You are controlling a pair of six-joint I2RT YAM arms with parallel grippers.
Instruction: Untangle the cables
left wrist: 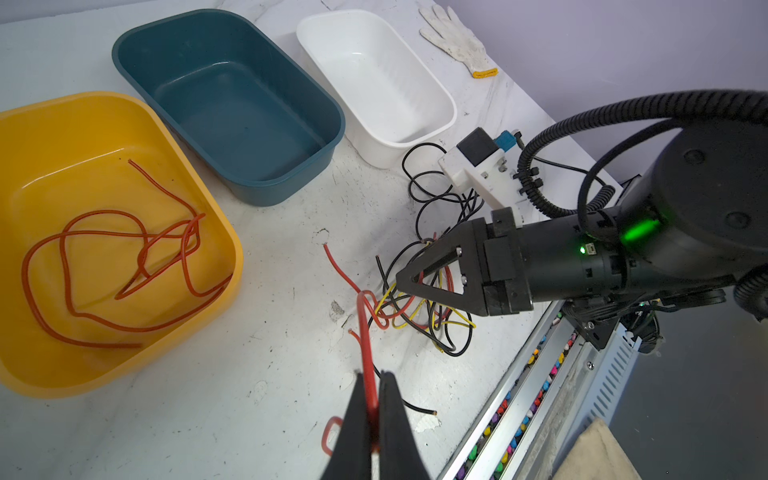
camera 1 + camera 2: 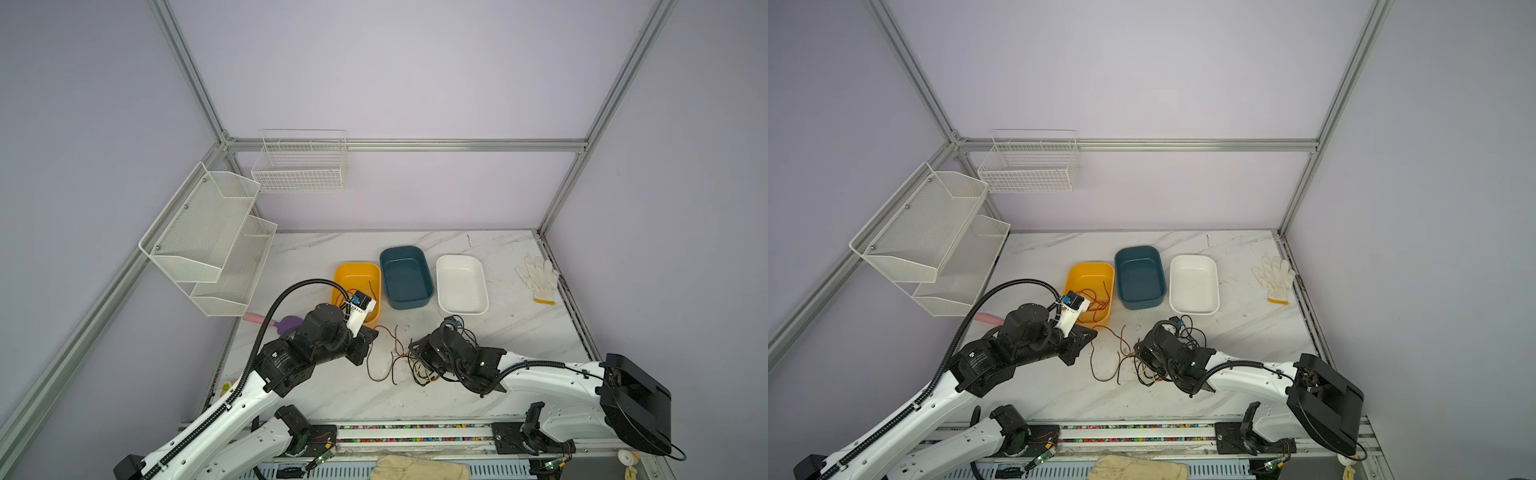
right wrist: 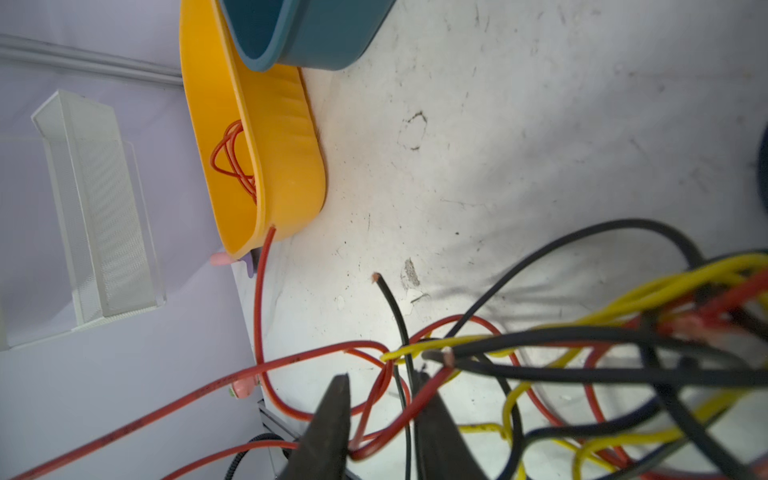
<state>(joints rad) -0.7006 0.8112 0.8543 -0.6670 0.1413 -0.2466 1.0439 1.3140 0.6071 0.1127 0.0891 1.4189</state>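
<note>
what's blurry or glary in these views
Right wrist view: nearest cables and right gripper out of focus, table sharper. Left wrist view: mostly sharp, green light blooms, soft glare on white bin. Both top views: even light, faint shadows.

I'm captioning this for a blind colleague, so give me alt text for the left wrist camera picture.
The left gripper pinches a red cable leading into a tangle of red, black and yellow cables, where the right gripper pokes in. Beyond sit a yellow tub holding loose red cables, an empty teal tub and an empty white tub.
</note>
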